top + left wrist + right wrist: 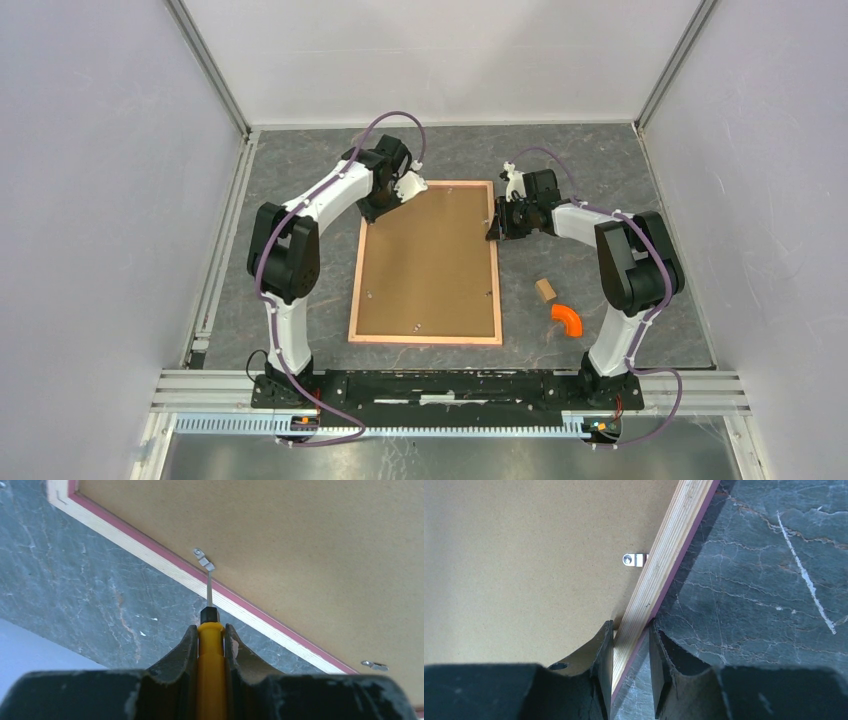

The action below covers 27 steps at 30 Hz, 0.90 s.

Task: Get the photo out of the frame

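Wooden block [545, 290], orange elbow piece [568, 319] beside it, yellow-handled screwdriver [211, 650], grey marbled table [600, 160]

We find the frame [427, 262] lying back-up on the table [460, 150] at picture centre; right of its lower half sits a block [545, 290], with a curved piece [568, 319] just below-right of that.

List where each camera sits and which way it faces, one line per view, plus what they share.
Top external: above and behind the arms, looking down on the table; both arms and their bases show, the frame back-up between them.
Left wrist: on the left arm, facing along the left end effector, which holds a screwdriver at a metal clip.
Right wrist: on the right arm, facing along the right end effector, clamped on the frame's rim.
Shared: all three show the frame's brown back.
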Tool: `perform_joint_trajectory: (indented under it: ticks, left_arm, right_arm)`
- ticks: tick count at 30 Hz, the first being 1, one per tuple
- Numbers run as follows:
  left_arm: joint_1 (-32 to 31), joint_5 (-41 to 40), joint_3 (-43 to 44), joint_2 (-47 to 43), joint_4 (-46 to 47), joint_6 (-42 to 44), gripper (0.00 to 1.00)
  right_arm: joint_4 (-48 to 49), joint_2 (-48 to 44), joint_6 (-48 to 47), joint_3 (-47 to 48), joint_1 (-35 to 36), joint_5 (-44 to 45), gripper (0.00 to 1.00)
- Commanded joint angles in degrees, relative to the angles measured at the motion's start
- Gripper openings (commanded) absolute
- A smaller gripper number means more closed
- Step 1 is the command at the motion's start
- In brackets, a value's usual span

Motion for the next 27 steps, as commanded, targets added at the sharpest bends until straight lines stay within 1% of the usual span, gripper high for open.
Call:
perform_joint_trajectory:
  ticks: [1, 8, 18, 27]
  left_arm:
    - [-1.2, 6.7, 1.8, -0.4, -4.3, -0.8, 0.02]
    - [-1.1, 7.0, 1.8, 0.0, -1.6, -2.4, 0.02]
    - [-1.1, 1.3, 4.4, -2.2, -2.8, -0.8, 0.02]
    - [-1.1, -2.5, 4.7, 0.0, -2.7, -1.0, 0.02]
  right_arm:
    - [-0.9, 2.3, -0.6, -1.1, 0.3, -0.4, 0.12]
    - [-0.7, 2.3, -0.5, -1.3, 0.2, -0.5, 0.10]
    - [-0.7, 2.6, -0.6, -1.1, 0.3, -0.5, 0.09]
    - [-0.8, 2.3, -0.7, -1.2, 0.2, -0.5, 0.08]
